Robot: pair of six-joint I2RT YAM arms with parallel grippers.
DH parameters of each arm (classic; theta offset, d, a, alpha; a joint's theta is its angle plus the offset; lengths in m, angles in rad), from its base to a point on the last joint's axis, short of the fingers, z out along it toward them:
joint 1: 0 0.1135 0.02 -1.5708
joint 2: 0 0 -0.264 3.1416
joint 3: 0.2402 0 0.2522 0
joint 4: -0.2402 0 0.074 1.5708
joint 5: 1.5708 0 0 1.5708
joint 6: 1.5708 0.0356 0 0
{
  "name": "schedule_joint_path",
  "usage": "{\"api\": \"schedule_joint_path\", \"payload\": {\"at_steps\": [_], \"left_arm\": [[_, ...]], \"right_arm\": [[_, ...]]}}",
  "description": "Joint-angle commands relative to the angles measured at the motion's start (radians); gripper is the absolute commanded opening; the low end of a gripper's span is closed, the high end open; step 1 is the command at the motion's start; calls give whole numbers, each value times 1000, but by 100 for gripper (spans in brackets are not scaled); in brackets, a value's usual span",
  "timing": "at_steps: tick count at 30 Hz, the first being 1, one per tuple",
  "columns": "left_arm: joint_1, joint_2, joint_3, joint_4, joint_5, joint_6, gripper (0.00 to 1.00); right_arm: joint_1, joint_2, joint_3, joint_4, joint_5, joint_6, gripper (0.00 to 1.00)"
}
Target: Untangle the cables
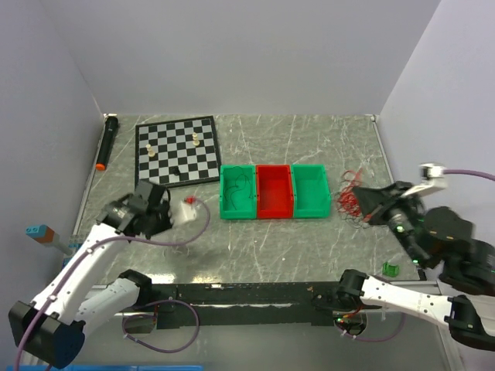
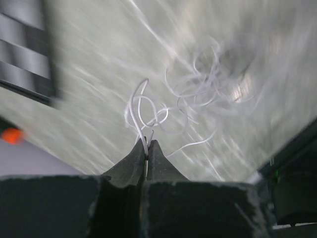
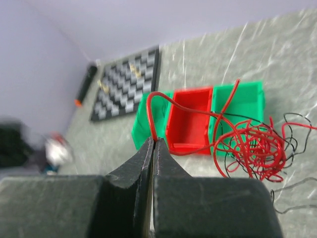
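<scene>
Right wrist view is showing the right gripper (image 3: 152,141) pressing its jaws together on one red strand (image 3: 150,116), which is arching up and over to the cables (image 3: 252,146) — the red-and-dark tangle hanging just right of the green bin (image 3: 245,99). Left gripper (image 2: 147,145) is pinching a white wire (image 2: 132,106), seemingly trailing from a blurred white heap (image 2: 203,89) — well apart from that tangle.

Pale lilac walls (image 1: 232,54) on three sides; grey-green marbled tabletop (image 1: 263,247) with white veins; even light
</scene>
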State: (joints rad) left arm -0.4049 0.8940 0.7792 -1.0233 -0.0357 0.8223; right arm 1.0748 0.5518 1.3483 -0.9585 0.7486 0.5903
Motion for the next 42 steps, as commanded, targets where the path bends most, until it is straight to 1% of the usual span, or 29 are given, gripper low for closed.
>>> {"api": "schedule_joint_path", "payload": {"at_steps": [1,4,9,12,16,21,24,25,26,27,28,29,31,35,38,42], "left_arm": [[5,-1,238,23,235,-94,1],[5,11,322,6,322,-111,1],[5,46,419,-67,394,-118,1],[5,40,445,-63,425,-126,1],[5,37,494,-54,459,-132,1],[5,74,572,-75,525,-164,1],[3,94,603,-83,568,-175,1],[3,98,611,-84,582,-179,1],[3,103,615,-83,592,-186,1],[3,105,620,-83,606,-187,1],[3,108,623,-81,614,-192,1],[3,108,626,-77,622,-195,1],[3,106,627,-67,638,-201,1],[2,98,631,-52,671,-209,1],[2,100,641,-57,681,-203,1],[0,100,651,-75,700,-187,1]], "right_arm": [[-3,69,-99,72,-136,37,0],[-1,80,-139,104,-190,51,0],[-1,100,-193,121,-273,72,0],[-1,114,-251,129,-327,106,0],[-1,122,-380,159,-387,160,0],[-1,123,-553,181,-443,235,0],[-1,129,-613,185,-463,253,0],[-1,137,-618,187,-471,249,9],[-1,145,-615,193,-474,237,16],[-3,152,-601,204,-476,209,31],[-1,163,-577,213,-479,168,41],[-1,174,-552,225,-482,134,50],[0,180,-512,294,-505,41,64],[1,217,-477,441,-560,-96,71],[1,253,-514,643,-714,-179,74],[5,324,-593,930,-876,-208,74]]}}
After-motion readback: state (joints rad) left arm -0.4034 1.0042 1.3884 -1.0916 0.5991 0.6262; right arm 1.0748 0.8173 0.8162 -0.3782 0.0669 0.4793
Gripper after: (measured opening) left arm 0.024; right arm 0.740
